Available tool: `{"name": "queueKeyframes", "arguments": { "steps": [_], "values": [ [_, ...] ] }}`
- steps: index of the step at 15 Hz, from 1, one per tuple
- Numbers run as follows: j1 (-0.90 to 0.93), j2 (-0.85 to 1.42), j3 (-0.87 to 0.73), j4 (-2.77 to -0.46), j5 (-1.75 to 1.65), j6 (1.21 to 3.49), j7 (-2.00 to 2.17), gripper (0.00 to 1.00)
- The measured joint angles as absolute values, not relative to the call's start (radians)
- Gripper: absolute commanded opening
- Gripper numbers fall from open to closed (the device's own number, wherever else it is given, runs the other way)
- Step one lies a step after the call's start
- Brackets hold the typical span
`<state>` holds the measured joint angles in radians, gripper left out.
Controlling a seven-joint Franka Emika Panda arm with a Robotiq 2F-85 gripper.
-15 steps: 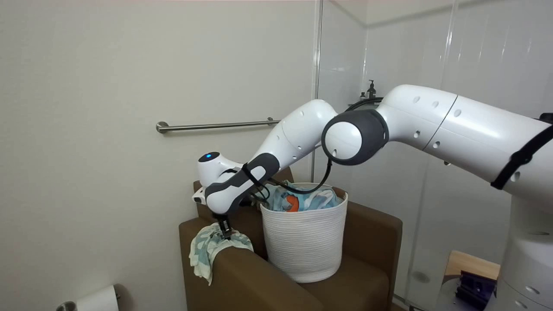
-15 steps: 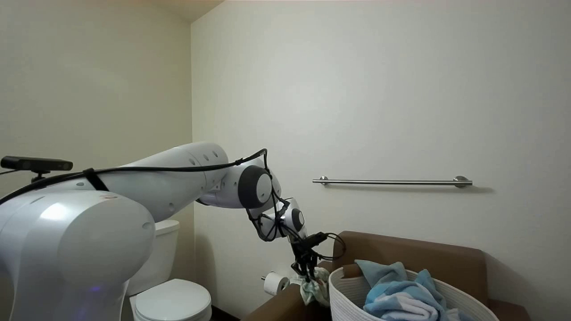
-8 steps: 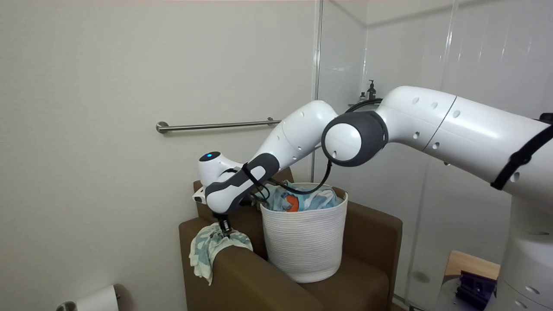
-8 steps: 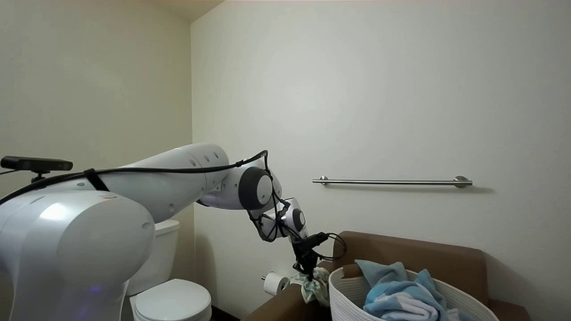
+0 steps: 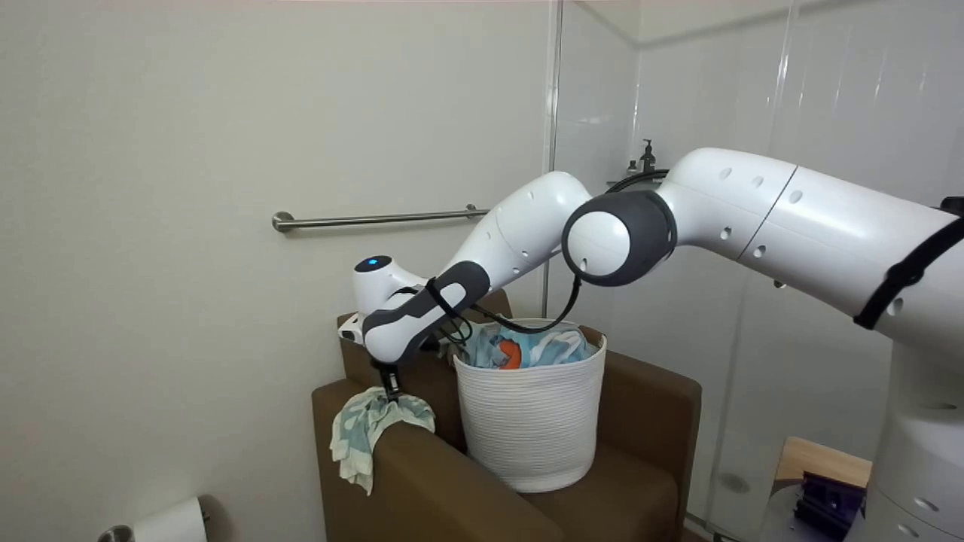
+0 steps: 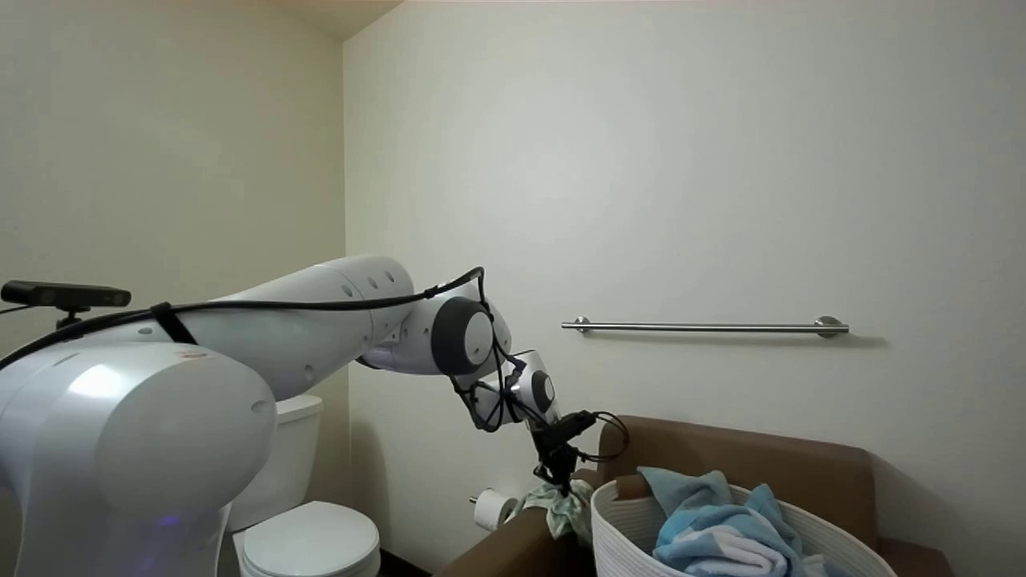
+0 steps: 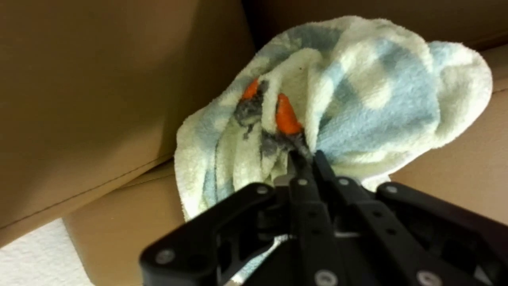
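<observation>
Downward reaches the robot arm (image 5: 600, 233), over a brown armchair (image 5: 459, 482), to a patterned towel (image 7: 357, 107)

White with dark-gray joint covers, the robot arm spans both exterior views, black cables strapped along it, and slants down toward one armrest of the brown armchair. A white toilet (image 6: 311, 538) with its lid lowered shows in an exterior view, apart from the chair. Upright on the chair's seat stands a white ridged basket (image 5: 531, 425), filled with blue and white cloths (image 6: 725, 537); in an exterior view a bit of orange shows among them. Above the chair's back, a steel wall bar (image 6: 705, 327) runs level.

The patterned towel, cream with blue-gray patches, drapes over the armrest beside the basket, and one end hangs down the outer side. The wrist view shows two orange marks on it, edged in dark gray, near the tool (image 7: 309, 157). The tool's fingers stand almost together, clamped on a bunched fold of the towel, with creases fanning out from the tips.

Smaller still are a toilet-paper roll (image 6: 493, 510), held on the wall near that armrest, and a dark pump bottle (image 5: 648, 156) in the corner beyond the chair.
</observation>
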<state>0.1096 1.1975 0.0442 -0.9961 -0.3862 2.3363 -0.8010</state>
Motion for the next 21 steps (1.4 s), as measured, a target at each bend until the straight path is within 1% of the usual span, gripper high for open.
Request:
{"name": "queueKeyframes", "arguments": {
  "steps": [5,9,21],
  "values": [
    [0.085,1.156,0.025,-1.022,-0.387,2.431,-0.800,0.01],
    [0.080,1.093,-0.005,-1.100,-0.387,2.499,-0.793,0.01],
    [0.036,0.730,-0.056,-1.582,-0.404,2.530,-0.768,0.01]
  ]
}}
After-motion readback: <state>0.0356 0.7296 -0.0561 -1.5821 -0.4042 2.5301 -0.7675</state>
